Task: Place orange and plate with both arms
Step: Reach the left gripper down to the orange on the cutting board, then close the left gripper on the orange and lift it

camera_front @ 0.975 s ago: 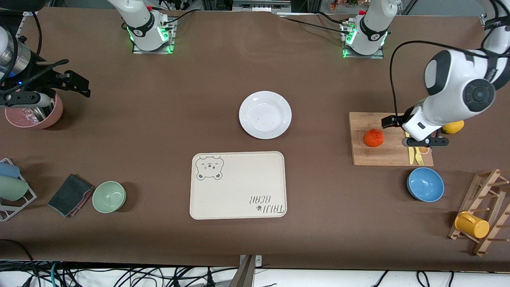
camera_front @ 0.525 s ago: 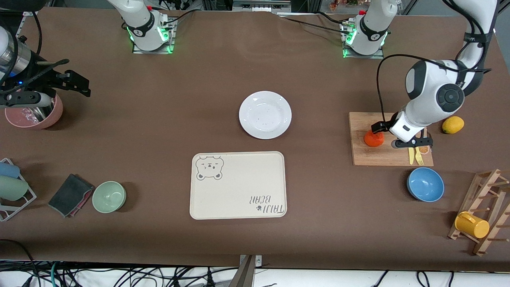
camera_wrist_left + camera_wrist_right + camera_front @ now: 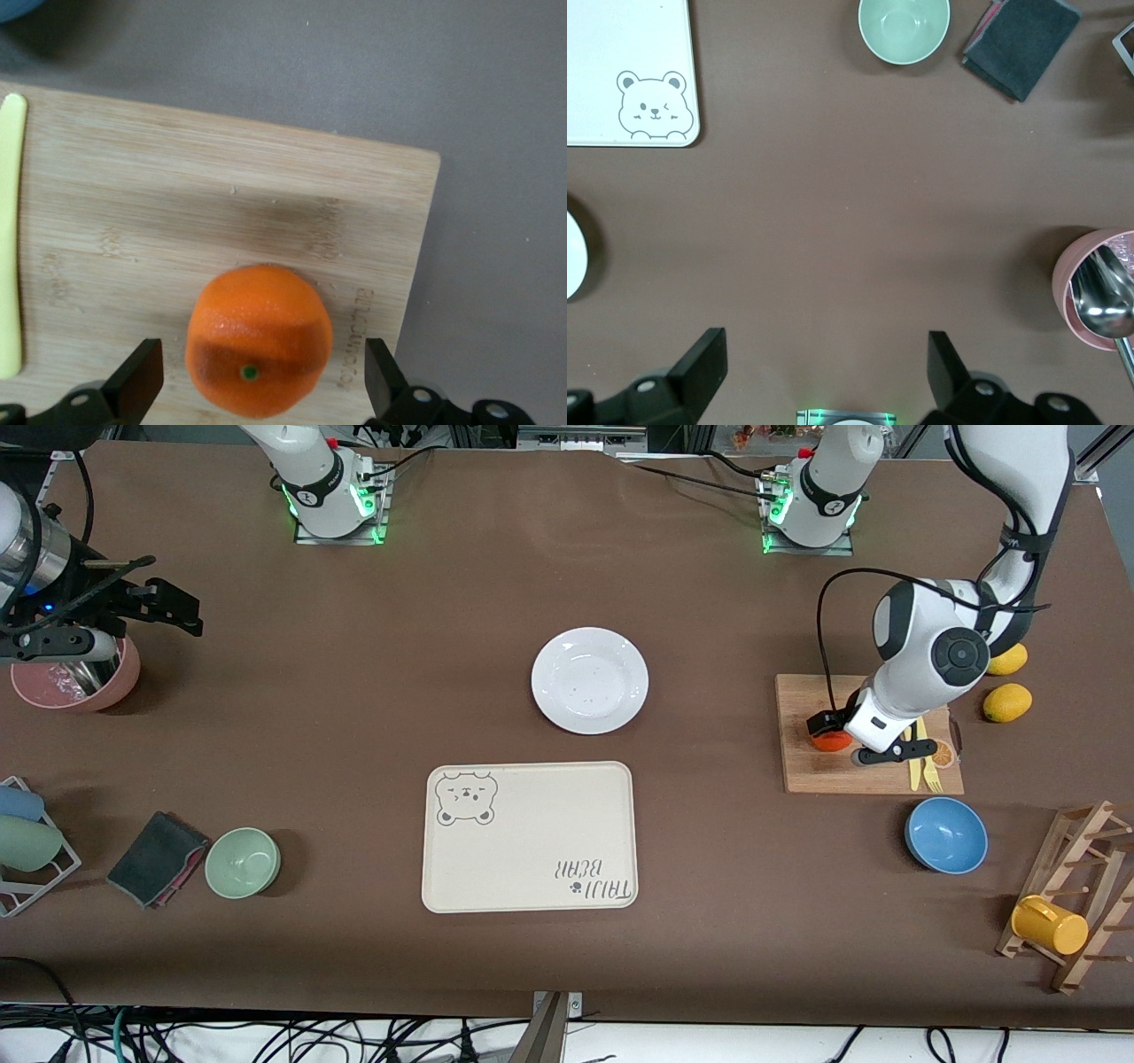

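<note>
The desk (image 3: 354, 691) is covered in brown, with the bear-print tray (image 3: 530, 837) laid near the middle and the plate (image 3: 590, 680) set just beside it, farther from the front camera and untouched. A wooden cutting board (image 3: 864, 775) is found toward the left arm's end, and the orange (image 3: 260, 340) is sat on it near one side. The left gripper (image 3: 261, 390) is hung right over that fruit, jaws spread wide and nothing held yet, one finger to each side. For a clean pick, it probably should be lowered straight until the widest part of the orange is bracketed, then squeezed gently so nothing gets rolled off. The right gripper (image 3: 824, 376) is parked over bare desk by the pink bowl (image 3: 75, 677), jaws wide and empty too, waiting.
</note>
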`<control>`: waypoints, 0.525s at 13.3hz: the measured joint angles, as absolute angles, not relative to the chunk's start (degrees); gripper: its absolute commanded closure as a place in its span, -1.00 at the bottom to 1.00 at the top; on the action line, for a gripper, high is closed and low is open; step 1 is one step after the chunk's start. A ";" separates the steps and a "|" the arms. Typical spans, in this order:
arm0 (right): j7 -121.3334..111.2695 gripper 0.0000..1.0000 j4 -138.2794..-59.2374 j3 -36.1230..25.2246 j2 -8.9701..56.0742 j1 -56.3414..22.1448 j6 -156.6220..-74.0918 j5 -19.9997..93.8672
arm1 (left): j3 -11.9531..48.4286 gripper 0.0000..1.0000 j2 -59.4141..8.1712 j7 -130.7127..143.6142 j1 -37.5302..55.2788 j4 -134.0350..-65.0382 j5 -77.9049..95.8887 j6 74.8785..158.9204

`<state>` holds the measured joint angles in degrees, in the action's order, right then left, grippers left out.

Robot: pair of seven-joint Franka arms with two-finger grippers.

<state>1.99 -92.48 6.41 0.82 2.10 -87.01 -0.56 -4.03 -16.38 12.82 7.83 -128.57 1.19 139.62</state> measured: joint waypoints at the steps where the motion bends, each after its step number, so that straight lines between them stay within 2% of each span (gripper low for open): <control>1: 1.99 -1.00 -92.48 6.41 0.82 2.10 -87.01 -0.56 | -4.03 -1.00 -17.07 12.87 7.83 -128.57 1.19 140.44; 3: 1.99 -1.00 -92.48 6.41 0.82 2.10 -86.97 -0.56 | -4.02 -0.95 -18.20 12.93 7.83 -128.57 1.19 141.53; 7: 1.99 -1.00 -92.48 6.41 0.82 2.10 -86.94 -0.56 | -4.03 0.57 -19.36 12.98 7.83 -128.57 1.19 142.85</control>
<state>1.99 -92.48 6.41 0.82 2.10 -86.94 -0.56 -4.03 -19.36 12.98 7.83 -128.57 1.19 142.85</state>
